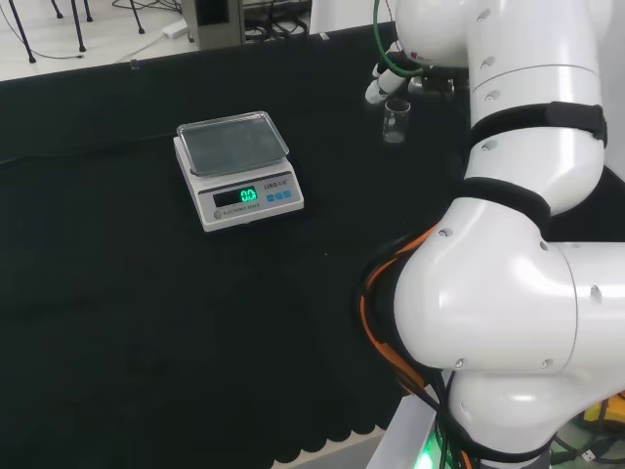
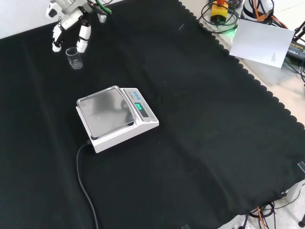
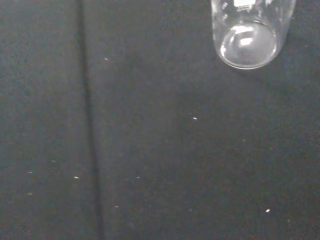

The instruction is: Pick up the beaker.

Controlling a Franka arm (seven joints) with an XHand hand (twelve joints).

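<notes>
A small clear glass beaker (image 2: 74,57) stands upright on the black cloth of the worktop (image 2: 205,124), near the far left corner in the front view. In the head view the same beaker (image 1: 395,121) sits toward the right, just left of the arm's big white links (image 1: 518,244). The wrist view looks down into the beaker (image 3: 248,35) from above: its round base shows through the clear wall, and nothing can be seen inside it; it looks empty.

The black and white hand (image 2: 71,26) hangs just above and behind the beaker in the front view. Its fingers (image 2: 84,37) point downward, spread and fairly straight, one reaching down beside the beaker's rim and another lower to the left of it. They are not curled round the glass, so the hand is released and grasps nothing. Whether a fingertip touches the rim cannot be told. In the head view a part of the hand (image 1: 383,83) shows just above the beaker.

A white electronic scale (image 2: 116,117) with a flat grey metal weighing pan (image 2: 105,107) stands near the middle of the cloth, well apart from the beaker. The pan carries nothing. Its lit green display (image 1: 248,195) faces the arm's base, and a black cable (image 2: 86,186) runs from it toward the near edge in the front view.
</notes>
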